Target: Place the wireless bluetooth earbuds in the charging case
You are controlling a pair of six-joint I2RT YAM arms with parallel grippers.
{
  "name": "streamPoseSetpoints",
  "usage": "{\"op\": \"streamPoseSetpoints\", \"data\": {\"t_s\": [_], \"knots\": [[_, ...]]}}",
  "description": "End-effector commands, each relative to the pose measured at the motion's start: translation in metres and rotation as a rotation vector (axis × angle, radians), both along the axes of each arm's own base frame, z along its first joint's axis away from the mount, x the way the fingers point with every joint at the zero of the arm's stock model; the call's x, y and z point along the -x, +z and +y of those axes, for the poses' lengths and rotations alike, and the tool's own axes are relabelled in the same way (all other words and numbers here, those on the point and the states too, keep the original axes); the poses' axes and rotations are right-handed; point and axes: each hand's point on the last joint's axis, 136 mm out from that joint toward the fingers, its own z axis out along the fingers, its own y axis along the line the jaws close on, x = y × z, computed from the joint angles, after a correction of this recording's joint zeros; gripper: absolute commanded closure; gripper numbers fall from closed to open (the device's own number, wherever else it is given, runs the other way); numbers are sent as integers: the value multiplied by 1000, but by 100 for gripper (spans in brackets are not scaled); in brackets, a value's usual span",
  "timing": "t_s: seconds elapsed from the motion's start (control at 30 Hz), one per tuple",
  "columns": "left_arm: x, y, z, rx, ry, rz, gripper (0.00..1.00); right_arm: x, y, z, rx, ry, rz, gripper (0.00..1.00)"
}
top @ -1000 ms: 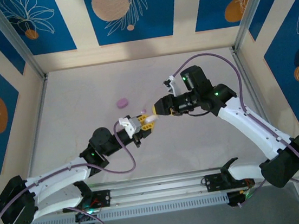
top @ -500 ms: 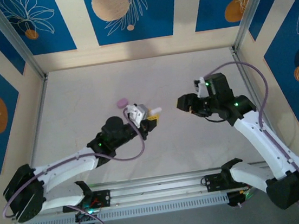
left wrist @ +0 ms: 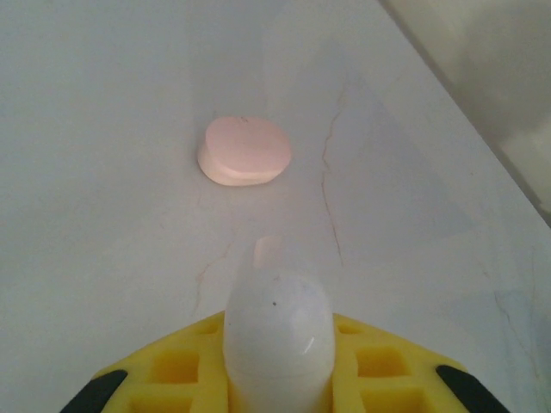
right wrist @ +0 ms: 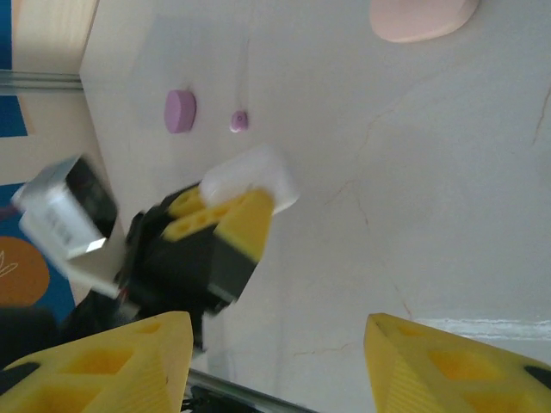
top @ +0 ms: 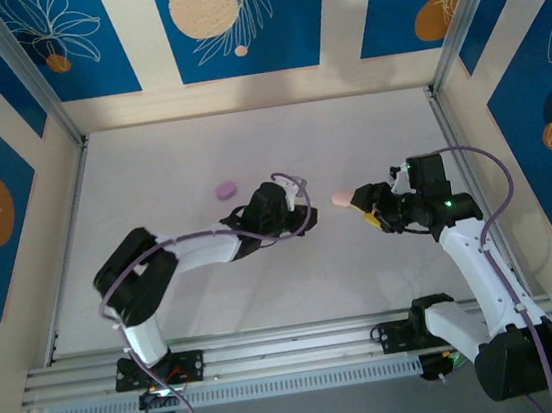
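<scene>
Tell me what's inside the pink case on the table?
The pink case lies shut on the table, so only its smooth lid and the seam round its edge show. Whatever is inside is covered by the lid.

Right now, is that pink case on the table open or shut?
Shut: the pink case lies flat as one smooth shell, no lid raised, no sockets showing.

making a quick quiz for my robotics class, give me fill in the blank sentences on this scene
The left hand is shut on a ____ charging case.
The right hand is ____ and holds nothing.
The second case, lying on the table ahead of the left hand, is ____.
Missing: white; open; pink.
</scene>
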Motion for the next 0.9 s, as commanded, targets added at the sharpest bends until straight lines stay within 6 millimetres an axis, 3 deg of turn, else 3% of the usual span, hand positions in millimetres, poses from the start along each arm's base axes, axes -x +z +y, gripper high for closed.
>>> {"op": "streamPoseSetpoints", "data": {"t_s": [0.0, 0.2, 0.47, 0.63, 0.73, 0.87], "knots": [[-12, -15, -13, 21, 20, 198, 83, 6, 2, 3, -35, 24, 1, 44], [-31, -47, -25, -2, 55, 328, 83, 6, 1, -4, -42, 10, 4, 44], [-41, -68, -28, -24, 67, 402, 78, 4, -3, -7, -40, -2, 10, 44], [-42, -82, -15, -116, 106, 420, 65, 2, -5, -7, -47, 0, 22, 44], [-46, -79, -1, -205, 131, 374, 57, 2, -5, -7, -48, -1, 21, 44], [-53, -61, 13, -282, 138, 293, 48, 2, -5, -8, -51, -6, 23, 44]]}}
